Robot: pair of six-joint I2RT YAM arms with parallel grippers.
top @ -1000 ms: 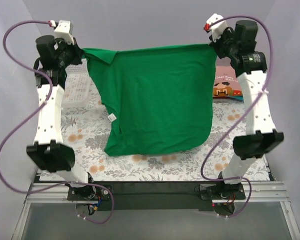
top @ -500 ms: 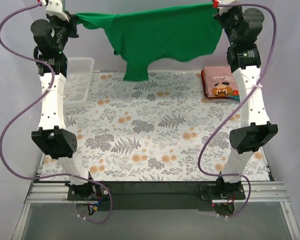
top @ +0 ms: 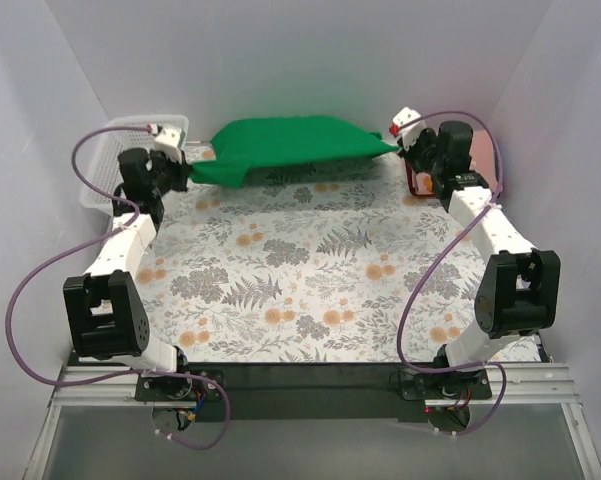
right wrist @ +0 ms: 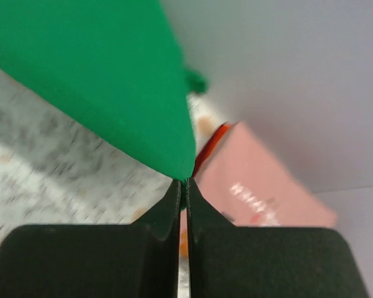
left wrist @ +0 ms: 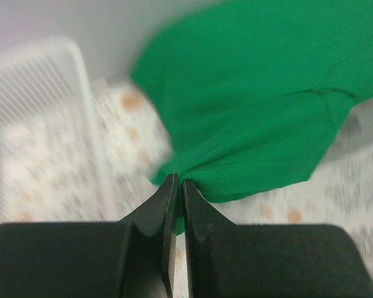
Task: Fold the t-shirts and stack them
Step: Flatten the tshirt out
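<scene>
Green t-shirt [top: 290,145]: stretched low along the table's [top: 310,270] 12 o'clock edge.
Left gripper [left wrist: 177,186]: jaws pinching its 9 o'clock corner.
Right gripper [right wrist: 183,181]: jaws pinching its 3 o'clock corner, near the pink t-shirt [right wrist: 260,186].

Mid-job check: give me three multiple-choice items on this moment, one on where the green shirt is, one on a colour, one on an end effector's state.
1. Where is the green t-shirt?
A) at the near edge
B) at the far edge of the table
C) mid-table

2. What colour is the second t-shirt, beside the right end effector?
A) pink
B) blue
C) yellow

3. The left end effector is:
A) wide open
B) shut on the green t-shirt
C) shut on nothing

Answers:
1 B: the top view shows it stretched along the far edge.
2 A: the right wrist view shows pink cloth.
3 B: the left wrist view shows green cloth pinched at its tips.
</scene>
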